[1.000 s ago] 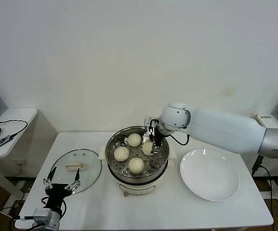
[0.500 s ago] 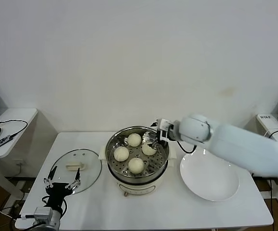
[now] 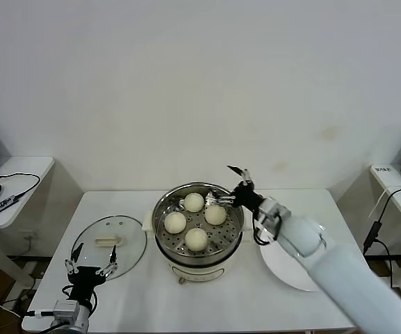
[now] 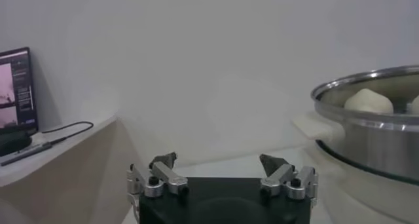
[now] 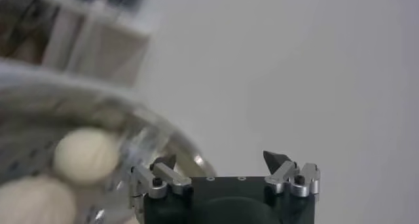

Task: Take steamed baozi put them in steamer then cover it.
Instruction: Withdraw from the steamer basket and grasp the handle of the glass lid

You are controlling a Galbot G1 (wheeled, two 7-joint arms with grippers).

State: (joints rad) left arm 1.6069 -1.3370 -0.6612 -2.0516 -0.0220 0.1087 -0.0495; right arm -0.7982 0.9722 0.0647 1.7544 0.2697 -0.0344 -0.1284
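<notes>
The steamer stands mid-tabletop, and all four steamed baozi now lie on its perforated tray: one at the back, one left, one right, one nearest the robot. A second ago the right claw was down inside the pot at the right-hand bun; it has since drawn up and back, and now hangs open, fingers spread and empty, just above the pot's rear-right rim. So the loading looks done, and only the covering is left.

The white plate to the steamer's right is bare, partly hidden by the right arm. The cover, clear glass with a cream bar handle, lies flat on the tabletop left of the steamer, touching nothing but the surface.

The left claw waits at the near edge of the tabletop just in front of the cover, open and holding nothing. It seems best placed to take the handle next.
</notes>
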